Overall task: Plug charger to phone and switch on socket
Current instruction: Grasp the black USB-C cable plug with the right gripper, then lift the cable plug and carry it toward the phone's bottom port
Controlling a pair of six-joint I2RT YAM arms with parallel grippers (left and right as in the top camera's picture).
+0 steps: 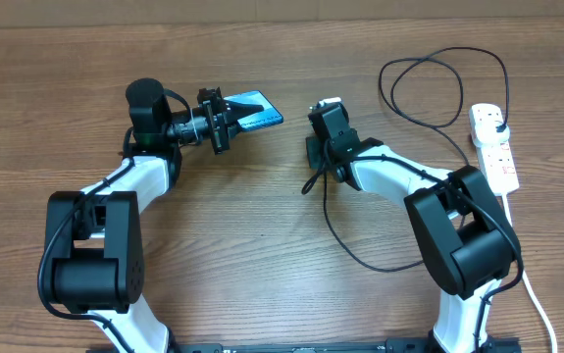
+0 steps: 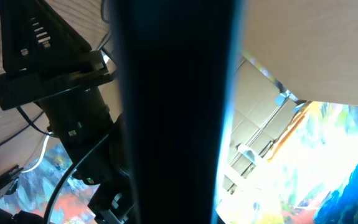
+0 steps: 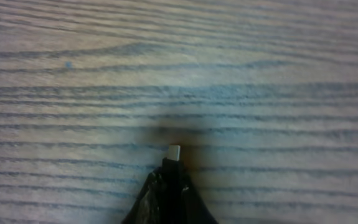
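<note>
Overhead: left gripper [image 1: 225, 122] is clamped on one end of the phone [image 1: 257, 108] and holds it off the surface [image 1: 262, 245], with the free end pointing towards the right arm. Right gripper [image 1: 327, 110] sits a little way off from that end. The charger [image 1: 360, 257] trails out from it in a loop across the wood. The plug end looks seated in the socket [image 1: 497, 157], far right. I can't read the switch.

Left wrist: a dark slab fills the middle, which I take for the phone [image 2: 179, 112] edge-on between the fingers. The port isn't visible here.

Right wrist: the charger [image 3: 174, 151] tip pokes forward with its black body pinched below it, so I judge the gripper closed on it. The fingers themselves are at the bottom of the frame. Only bare surface [image 3: 179, 62] lies ahead, no phone.

Step in hand: mating the tip to the phone, not yet made. Next I need to swing the tip round to the phone's free end, line it up with the port and push straight in. The socket switch comes after.
</note>
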